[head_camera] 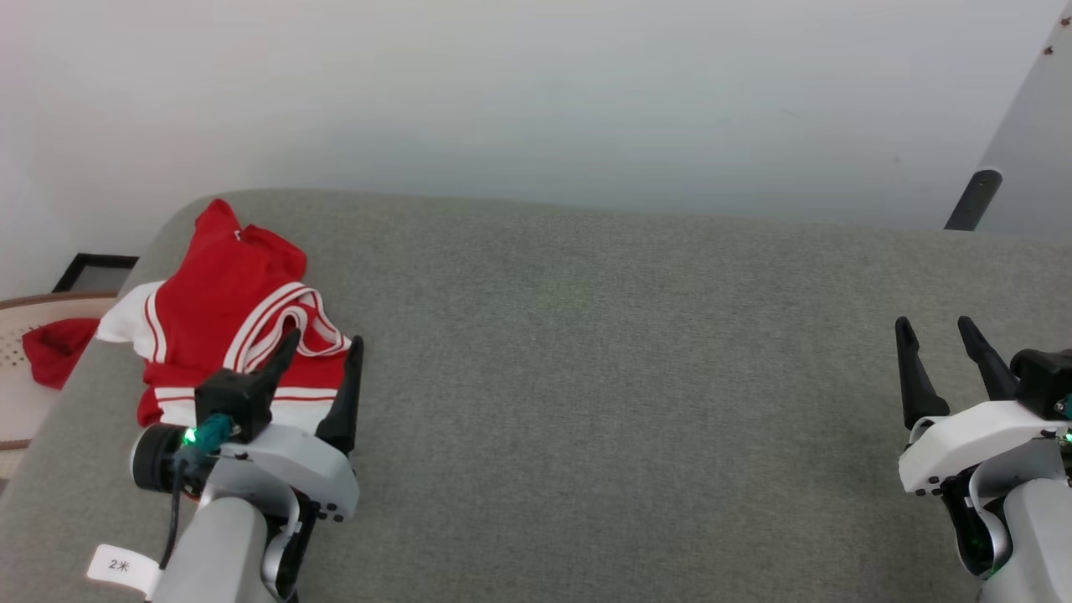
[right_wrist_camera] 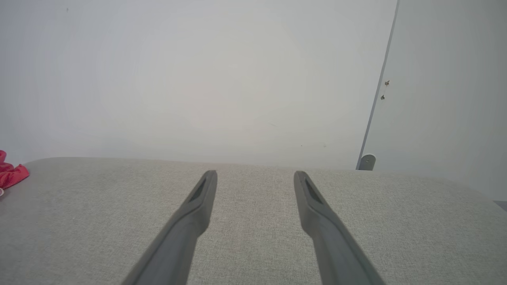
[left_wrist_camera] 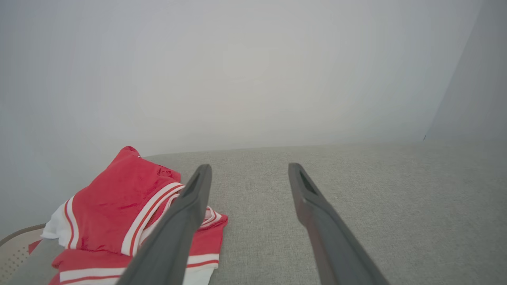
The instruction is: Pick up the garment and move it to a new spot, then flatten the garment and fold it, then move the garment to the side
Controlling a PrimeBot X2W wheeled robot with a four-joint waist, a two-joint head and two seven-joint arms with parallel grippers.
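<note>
Forearms come first, pale, one at each bottom corner of the head view. The left forearm (head_camera: 219, 548) carries a small white tag (head_camera: 121, 568), and a green light (head_camera: 191, 435) glows at its wrist. The right forearm (head_camera: 1037, 536) sits low at the right edge.

Past the wrists, the left pincer (head_camera: 325, 339) is released, its two dark fingers spread wide with nothing gripped. From the head its tips overlap the near edge of the garment (head_camera: 218, 310). In the left wrist view the left pincer (left_wrist_camera: 249, 166) has one finger (left_wrist_camera: 178, 229) lying across the garment (left_wrist_camera: 119, 206) and the other over bare cloth. Whether that finger touches the fabric I cannot tell. The right pincer (head_camera: 934, 322) is released too and stands well apart from the garment, over the desk's right side. In its own view the right pincer (right_wrist_camera: 256, 172) shows both fingers above plain grey covering.

The garment lies crumpled on the desk (head_camera: 586, 377) near its far left rounded corner. It is red, with white panels and white-and-red striped bands, and one white part hangs at the left edge.

Beyond the left edge, a pale basket (head_camera: 12, 360) holds another red cloth (head_camera: 54, 347), and a dark frame (head_camera: 96, 270) lies behind it. Farthest off stand the white wall (head_camera: 502, 100), a grey door (head_camera: 1034, 126) at the right and a dark doorstop (head_camera: 971, 199).
</note>
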